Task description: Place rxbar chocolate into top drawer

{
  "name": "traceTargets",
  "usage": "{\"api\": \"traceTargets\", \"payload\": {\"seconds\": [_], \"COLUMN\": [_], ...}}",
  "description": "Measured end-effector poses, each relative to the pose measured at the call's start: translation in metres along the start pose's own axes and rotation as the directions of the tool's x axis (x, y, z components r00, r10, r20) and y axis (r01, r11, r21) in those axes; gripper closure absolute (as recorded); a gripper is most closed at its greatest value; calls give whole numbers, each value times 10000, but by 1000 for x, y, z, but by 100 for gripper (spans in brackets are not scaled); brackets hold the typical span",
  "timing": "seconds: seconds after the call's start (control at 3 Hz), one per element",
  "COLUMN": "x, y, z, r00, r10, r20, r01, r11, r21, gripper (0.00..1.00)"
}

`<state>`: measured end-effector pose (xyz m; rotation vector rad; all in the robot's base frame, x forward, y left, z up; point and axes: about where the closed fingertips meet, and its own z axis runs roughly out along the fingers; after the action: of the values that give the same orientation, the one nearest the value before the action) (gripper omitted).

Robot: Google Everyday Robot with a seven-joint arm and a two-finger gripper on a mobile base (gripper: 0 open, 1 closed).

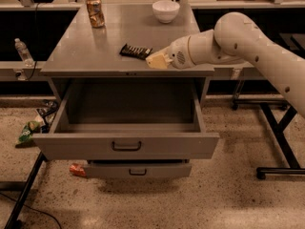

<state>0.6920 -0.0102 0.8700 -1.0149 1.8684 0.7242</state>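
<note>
The rxbar chocolate (136,51), a flat dark bar with faint light print, lies on the grey tabletop (95,51) near its front edge. My gripper (157,60) hangs low over the tabletop just right of the bar's right end, its cream tip next to or touching the bar. The bar is not lifted. The top drawer (126,145) is pulled wide open below the tabletop, and nothing shows inside it. My white arm (238,37) reaches in from the right.
An orange-gold can (95,12) and a white bowl (166,11) stand at the back of the tabletop. The lower drawer (138,170) is slightly open. A water bottle (22,51), a snack bag (28,130) and a red packet (77,170) are at left. A black table frame (276,142) stands at right.
</note>
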Motion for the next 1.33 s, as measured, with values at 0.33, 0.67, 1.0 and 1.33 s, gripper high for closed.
{"api": "traceTargets", "payload": {"seconds": [0.33, 0.67, 1.0, 1.33], "x": [-6, -14, -28, -40], "y": [-28, -46, -61, -69], "z": [27, 41, 59, 80], "r00": [9987, 9971, 9944, 9922], "r10": [-38, -104, -175, -535], "r20": [513, 747, 1043, 1126], "r01": [53, 128, 207, 569], "r11": [9996, 9994, 9993, 9980], "r21": [-295, -322, -298, -271], "gripper": [19, 0, 0, 0]}}
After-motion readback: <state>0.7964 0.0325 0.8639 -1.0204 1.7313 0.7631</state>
